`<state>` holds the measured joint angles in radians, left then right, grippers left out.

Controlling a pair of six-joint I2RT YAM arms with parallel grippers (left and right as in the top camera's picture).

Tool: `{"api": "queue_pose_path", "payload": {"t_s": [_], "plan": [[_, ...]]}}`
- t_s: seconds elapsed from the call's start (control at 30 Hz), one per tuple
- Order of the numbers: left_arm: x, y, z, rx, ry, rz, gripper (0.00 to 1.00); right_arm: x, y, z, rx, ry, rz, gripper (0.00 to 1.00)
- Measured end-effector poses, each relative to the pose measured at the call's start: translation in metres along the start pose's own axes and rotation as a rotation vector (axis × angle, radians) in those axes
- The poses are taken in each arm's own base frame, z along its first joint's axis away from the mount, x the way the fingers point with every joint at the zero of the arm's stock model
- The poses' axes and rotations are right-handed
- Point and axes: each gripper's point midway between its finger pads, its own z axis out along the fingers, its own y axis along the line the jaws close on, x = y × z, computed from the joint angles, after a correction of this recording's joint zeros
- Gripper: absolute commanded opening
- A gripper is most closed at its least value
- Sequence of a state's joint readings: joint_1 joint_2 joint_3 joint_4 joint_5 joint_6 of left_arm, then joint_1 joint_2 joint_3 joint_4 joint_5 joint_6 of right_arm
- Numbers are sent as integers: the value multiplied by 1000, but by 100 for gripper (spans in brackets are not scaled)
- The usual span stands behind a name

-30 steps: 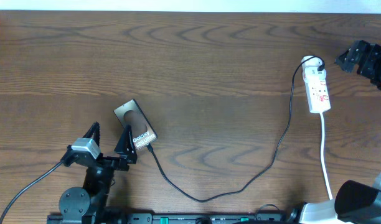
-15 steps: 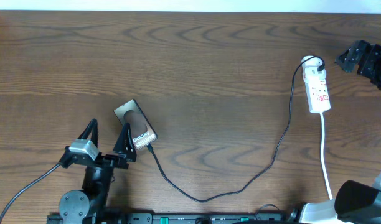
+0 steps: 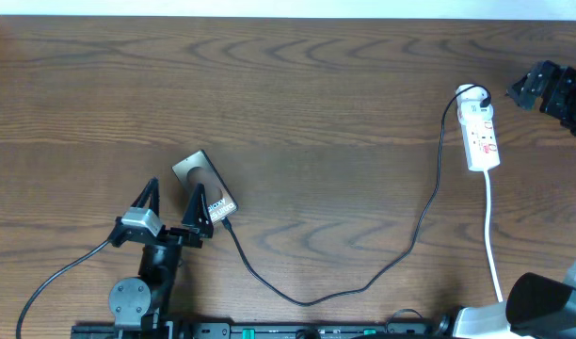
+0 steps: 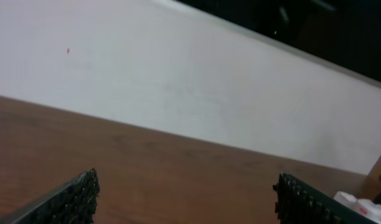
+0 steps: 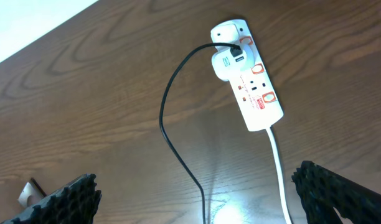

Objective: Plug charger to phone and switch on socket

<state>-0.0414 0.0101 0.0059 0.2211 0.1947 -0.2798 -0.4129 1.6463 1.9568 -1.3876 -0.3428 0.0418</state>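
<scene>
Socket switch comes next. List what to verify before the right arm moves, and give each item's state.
1. Charger tip at the phone: the cable end meets the phone's lower corner in the overhead view. Whether it is seated: cannot tell.
2. Charger's white plug sits in the socket: ok.
3. Right gripper open and empty: ok.
4. Left gripper open and holding nothing, with its fingers well above the table: ok.
5. Socket lies ahead of the right gripper, with only the cable beside it: ok.
6. Socket switch position, too small to read: cannot tell.
</scene>
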Motion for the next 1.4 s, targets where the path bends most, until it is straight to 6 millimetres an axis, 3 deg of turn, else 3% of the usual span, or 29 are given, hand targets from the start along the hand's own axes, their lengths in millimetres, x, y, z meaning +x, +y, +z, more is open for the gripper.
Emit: {"api": "queue_pose_path", "payload": {"t_s": [0.1, 0.27, 1.07, 1.4], "plan": [[11, 4, 0, -17, 47, -7, 88, 0, 0, 0, 0, 0, 0, 99], [49, 21, -6, -98, 198, -28, 88, 0, 0, 0, 0, 1, 1, 99], [47, 32, -7, -132, 210, 260, 88, 0, 0, 0, 0, 0, 0, 99], [46, 33, -8, -139, 212, 295, 88, 0, 0, 0, 0, 0, 0, 99]]}}
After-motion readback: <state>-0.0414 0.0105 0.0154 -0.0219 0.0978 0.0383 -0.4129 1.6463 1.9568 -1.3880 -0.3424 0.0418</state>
